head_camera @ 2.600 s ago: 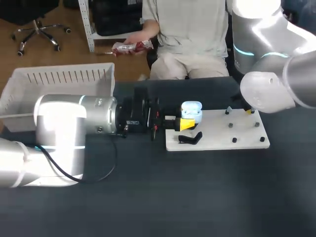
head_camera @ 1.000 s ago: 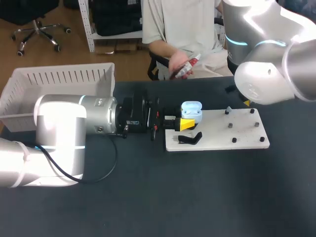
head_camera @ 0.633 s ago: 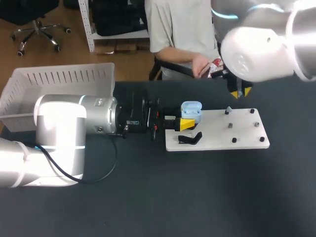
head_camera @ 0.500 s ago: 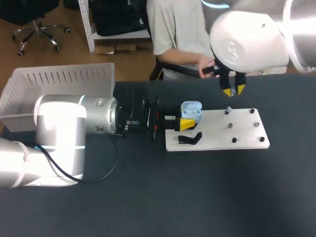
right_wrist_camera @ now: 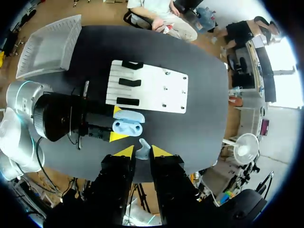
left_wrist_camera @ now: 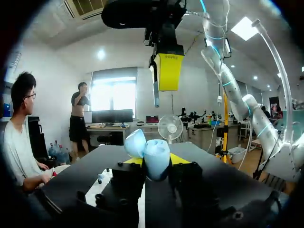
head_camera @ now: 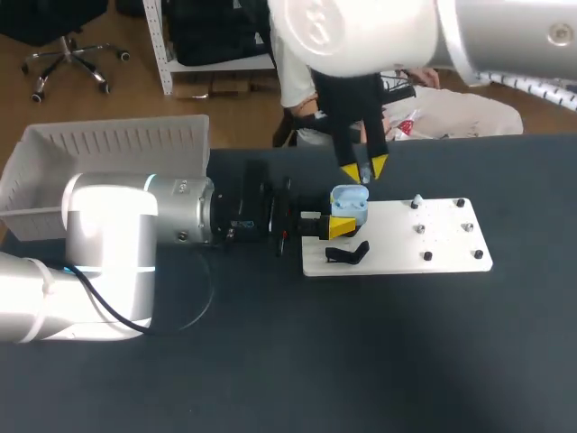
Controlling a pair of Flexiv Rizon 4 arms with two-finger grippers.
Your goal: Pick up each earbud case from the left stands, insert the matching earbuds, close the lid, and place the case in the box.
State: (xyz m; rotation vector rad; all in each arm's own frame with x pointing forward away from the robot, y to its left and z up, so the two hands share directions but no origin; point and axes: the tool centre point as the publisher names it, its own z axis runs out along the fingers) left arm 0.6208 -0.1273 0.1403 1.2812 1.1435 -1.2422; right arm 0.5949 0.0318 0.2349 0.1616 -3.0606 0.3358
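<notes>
Over the dark table, at the left edge of the white stand board, an open blue earbud case is clamped by the left gripper and an earbud is pinched above that edge by the right gripper, so insertion seems in hand, calling for an aligned descent.

1 pale-blue plastic earbud case, 1 pale-blue earbud. 1 flat white board bearing 3 black stands. 1 white slatted plastic box.
</notes>
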